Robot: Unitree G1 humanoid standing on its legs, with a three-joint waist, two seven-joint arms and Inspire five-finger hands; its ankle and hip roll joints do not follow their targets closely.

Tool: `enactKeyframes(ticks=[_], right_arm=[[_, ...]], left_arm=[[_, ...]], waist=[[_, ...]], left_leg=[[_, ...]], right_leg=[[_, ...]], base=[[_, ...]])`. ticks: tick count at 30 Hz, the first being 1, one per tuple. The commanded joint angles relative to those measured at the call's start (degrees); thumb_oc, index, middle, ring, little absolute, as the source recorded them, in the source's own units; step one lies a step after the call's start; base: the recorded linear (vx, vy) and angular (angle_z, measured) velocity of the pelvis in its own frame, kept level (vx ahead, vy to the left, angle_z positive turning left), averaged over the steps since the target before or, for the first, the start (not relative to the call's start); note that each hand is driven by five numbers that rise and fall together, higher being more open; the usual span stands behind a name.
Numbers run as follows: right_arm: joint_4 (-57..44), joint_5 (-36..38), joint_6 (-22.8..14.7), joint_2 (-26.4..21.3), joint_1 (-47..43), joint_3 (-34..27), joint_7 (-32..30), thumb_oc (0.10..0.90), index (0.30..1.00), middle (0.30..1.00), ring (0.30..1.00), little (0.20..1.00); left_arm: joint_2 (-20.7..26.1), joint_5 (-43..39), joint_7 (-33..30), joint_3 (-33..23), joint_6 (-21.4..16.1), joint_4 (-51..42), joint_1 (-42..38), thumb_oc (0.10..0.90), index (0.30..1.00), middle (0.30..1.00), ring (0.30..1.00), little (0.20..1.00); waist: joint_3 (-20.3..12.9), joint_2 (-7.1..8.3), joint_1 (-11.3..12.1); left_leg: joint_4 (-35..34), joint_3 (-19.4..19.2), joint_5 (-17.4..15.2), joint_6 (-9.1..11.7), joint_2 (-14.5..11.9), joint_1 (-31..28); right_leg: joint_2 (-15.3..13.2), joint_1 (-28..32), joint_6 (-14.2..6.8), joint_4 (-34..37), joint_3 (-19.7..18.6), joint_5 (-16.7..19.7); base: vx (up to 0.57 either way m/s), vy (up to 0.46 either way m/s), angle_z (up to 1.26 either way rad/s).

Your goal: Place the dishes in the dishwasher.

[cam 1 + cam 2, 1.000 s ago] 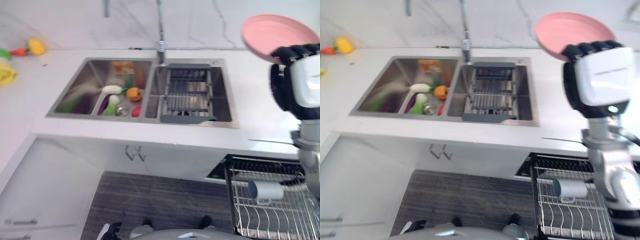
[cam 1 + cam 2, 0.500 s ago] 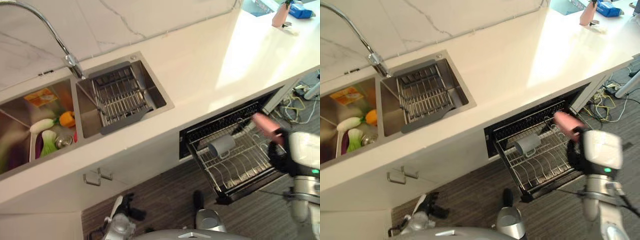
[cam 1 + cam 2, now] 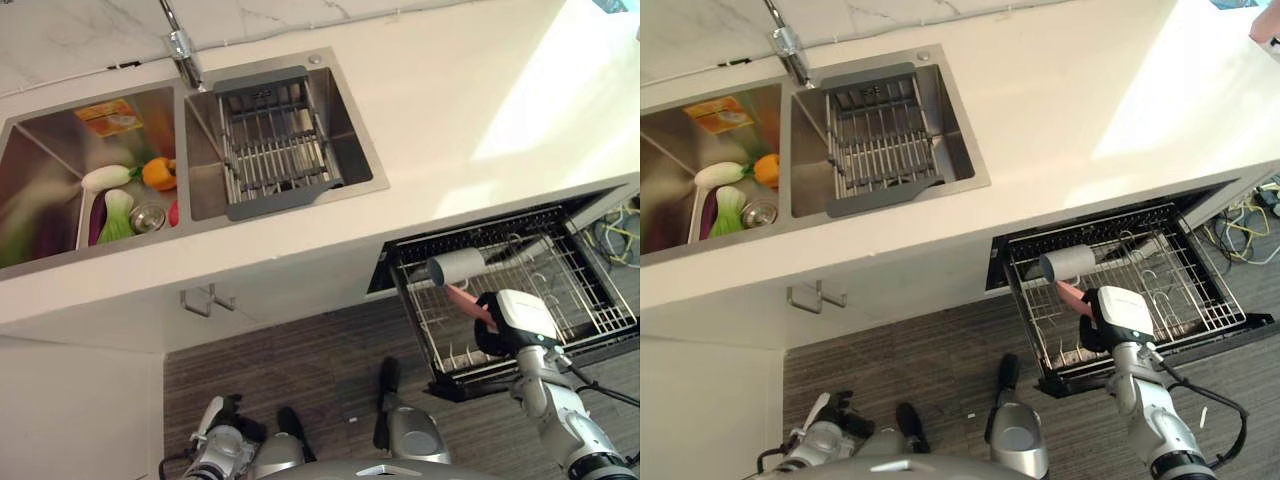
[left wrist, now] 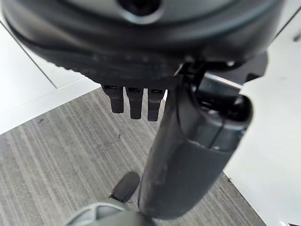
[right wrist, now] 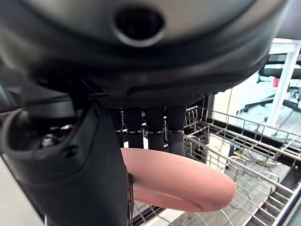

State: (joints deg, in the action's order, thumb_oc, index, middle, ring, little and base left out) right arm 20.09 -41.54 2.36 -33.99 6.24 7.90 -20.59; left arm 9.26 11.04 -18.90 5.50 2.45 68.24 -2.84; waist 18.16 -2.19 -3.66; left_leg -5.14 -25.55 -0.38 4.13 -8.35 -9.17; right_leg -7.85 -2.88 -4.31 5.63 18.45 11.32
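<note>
Taking the double steel sink [image 3: 60,130] as the landmark: its left basin holds an orange printed packet [image 3: 106,117] at the back, whose print is too small to read, and toward the front a white vegetable [image 3: 104,177], an orange one [image 3: 160,173] and a green-and-white one [image 3: 118,215] around the round drain [image 3: 148,216]. The tap [image 3: 181,42] rises from the back edge at the divider between the basins. The right basin carries a grey wire draining rack [image 3: 275,148] set across it. No writing can be made out anywhere on the white counter [image 3: 470,110].

The left hand [image 4: 134,101] shows in its own wrist view over the striped grey floor [image 4: 61,141] below the sink, its fingers hanging straight and relaxed, holding nothing.

Right of the sink and below the counter edge, the dishwasher's wire rack [image 3: 600,310] is pulled out over the floor. A grey cup [image 3: 458,266] lies on its side in the rack's corner nearest the sink. Just in front of the cup, the right hand [image 3: 497,335] is over the rack's front part, clamped on the pink plate [image 5: 178,181]: fingers curl over the plate's top and the thumb is under it. The plate is held low among the rack's wires, its rim tilted up toward the cup; I cannot tell whether it touches the wires.
</note>
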Motion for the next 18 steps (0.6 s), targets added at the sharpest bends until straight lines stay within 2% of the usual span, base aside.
enactKeyframes(ticks=[1, 4, 5, 6, 9, 11, 13, 16, 17, 18], right_arm=[[-9.0, 0.3, -0.3, -2.5, -2.1, -4.4, -3.6, 0.8, 0.9, 0.9, 0.9, 0.9], [-11.3, 1.8, -0.7, -2.8, -1.0, -6.8, -3.8, 0.8, 0.9, 0.9, 0.9, 0.9], [-12.6, 4.9, -1.4, -2.3, -0.6, -8.2, -3.4, 0.8, 0.9, 0.9, 0.9, 0.9], [-15.0, 11.7, -2.8, -0.9, 0.2, -10.5, -2.8, 0.8, 0.9, 0.9, 0.9, 0.9], [-18.8, 21.2, -5.6, -0.2, 2.4, -13.4, 0.3, 0.8, 0.9, 0.9, 0.9, 0.9], [-20.3, 23.5, -6.2, -0.5, 3.5, -14.7, 1.5, 0.8, 0.9, 0.9, 0.9, 0.9], [-24.6, 27.3, -7.0, -1.3, 7.3, -21.6, 1.8, 0.8, 0.9, 0.9, 0.9, 0.9], [-19.2, 29.2, -5.4, 1.4, 10.1, -27.4, -2.7, 0.8, 0.9, 0.9, 0.9, 0.9], [-19.2, 29.2, -5.5, 1.4, 10.1, -27.5, -2.7, 0.8, 0.9, 0.9, 0.9, 0.9], [-10.7, 28.7, -2.9, 1.6, 10.0, -29.0, -5.9, 0.8, 0.9, 0.9, 0.9, 0.9]], left_arm=[[2.3, 1.3, -2.0, 0.9, 1.0, 1.8, 0.7, 0.8, 0.9, 0.9, 0.9, 0.9], [2.3, 1.5, -1.9, 0.7, 0.9, 2.3, 0.8, 0.8, 0.9, 0.9, 0.9, 0.9], [2.3, 1.5, -1.8, 0.6, 1.1, 2.3, 0.7, 0.8, 0.9, 0.9, 0.9, 0.9], [2.2, 1.6, -1.7, 0.7, 1.6, 2.5, 0.7, 0.8, 0.9, 0.9, 0.9, 0.9], [2.2, 3.4, 0.0, 1.4, 1.9, 2.7, 0.6, 0.8, 0.9, 0.9, 0.9, 0.9], [2.3, 3.9, 0.6, 1.5, 1.9, 2.6, 0.7, 0.8, 0.9, 0.9, 0.9, 0.9], [2.4, 3.8, 1.3, 0.6, 1.8, 2.5, 0.9, 0.8, 0.9, 0.9, 0.9, 0.9], [1.9, 2.2, 0.7, 0.1, 1.3, 2.2, 0.9, 0.8, 0.9, 0.9, 0.9, 0.9], [1.9, 2.2, 0.7, 0.2, 1.3, 2.2, 0.8, 0.8, 0.9, 0.9, 0.9, 0.9], [1.8, 1.8, 0.7, 0.3, 1.2, 2.2, 0.4, 0.8, 0.9, 0.9, 0.9, 0.9]], waist=[[-1.8, 1.8, 0.5], [-2.1, 1.82, 0.3], [-2.1, 1.86, 0.2], [-2.2, 1.97, -0.1], [-2.5, 2.37, -0.9], [-2.6, 2.47, -1.2], [-3.0, 2.69, -2.5], [-3.2, 2.8, -3.9], [-3.3, 2.78, -3.8], [-3.4, 2.77, -4.3]], left_leg=[[1.4, 0.0, 3.8, 3.3, -1.3, 2.8], [1.3, 0.0, 4.3, 3.4, -1.6, 2.9], [1.3, 0.0, 4.3, 3.5, -1.7, 2.8], [1.3, -0.1, 4.4, 3.6, -1.9, 2.7], [1.2, -0.5, 4.6, 3.7, -2.2, 2.4], [1.2, -0.7, 4.7, 3.8, -2.3, 2.3], [1.0, -1.4, 4.9, 4.0, -2.7, 1.9], [1.0, -2.1, 4.7, 4.1, -2.9, 1.5], [0.9, -2.2, 4.9, 4.1, -2.9, 1.7], [0.9, -2.4, 4.7, 4.2, -3.0, 1.5]], right_leg=[[-5.2, 5.8, -6.3, -6.2, 0.7, -11.3], [-4.7, 6.1, -6.1, -5.7, 1.1, -11.2], [-4.6, 6.2, -6.0, -5.6, 1.1, -11.3], [-4.3, 6.3, -5.9, -5.4, 1.1, -11.3], [-3.7, 6.4, -5.8, -5.0, 0.7, -11.4], [-3.5, 6.5, -5.7, -4.8, 0.6, -11.4], [-2.8, 6.2, -5.6, -4.6, -0.2, -11.5], [-2.3, 5.8, -5.6, -4.8, -0.9, -11.7], [-2.3, 5.6, -5.5, -4.8, -1.0, -11.5], [-2.1, 5.6, -5.5, -4.8, -1.3, -11.6]], base=[[0.01, -0.022, 0.11], [0.0, -0.024, 0.13], [0.01, -0.023, 0.13], [0.01, -0.021, 0.08], [0.0, 0.0, 0.0], [0.01, -0.018, -0.06], [0.02, -0.014, -0.06], [0.01, -0.003, -0.15], [0.0, -0.002, -0.34], [-0.01, -0.004, -0.38]])
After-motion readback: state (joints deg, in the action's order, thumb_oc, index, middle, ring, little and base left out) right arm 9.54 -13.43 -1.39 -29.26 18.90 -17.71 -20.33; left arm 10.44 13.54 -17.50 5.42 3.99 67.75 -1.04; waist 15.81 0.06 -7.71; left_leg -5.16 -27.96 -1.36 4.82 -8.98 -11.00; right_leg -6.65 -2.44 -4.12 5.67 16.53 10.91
